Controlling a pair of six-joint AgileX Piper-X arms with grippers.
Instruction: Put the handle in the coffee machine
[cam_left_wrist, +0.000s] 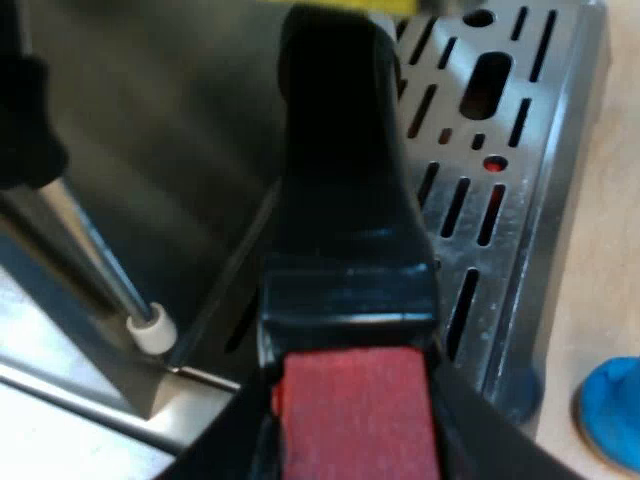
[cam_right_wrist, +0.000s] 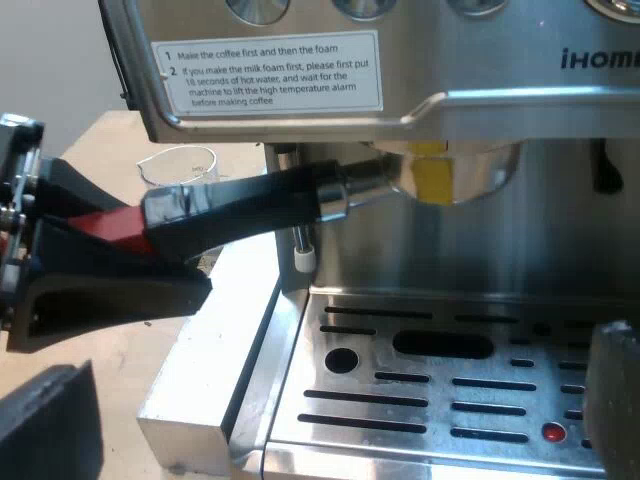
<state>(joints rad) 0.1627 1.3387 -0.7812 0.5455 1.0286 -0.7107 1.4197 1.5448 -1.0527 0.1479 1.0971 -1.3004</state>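
Clearly, left claw (cam_left_wrist: 355, 420) pinches the handle (cam_left_wrist: 340, 200) — right claw (cam_right_wrist: 330, 410) spread before the machine (cam_right_wrist: 560, 110).

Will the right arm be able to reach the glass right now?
Probably not straight on: the handle, held by the left gripper, crosses in front of the glass. It would have to go around.

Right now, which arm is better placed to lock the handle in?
Left: its fingers grip the handle's red end, holder at the machine's front. The right fingers hang open in front of the machine.
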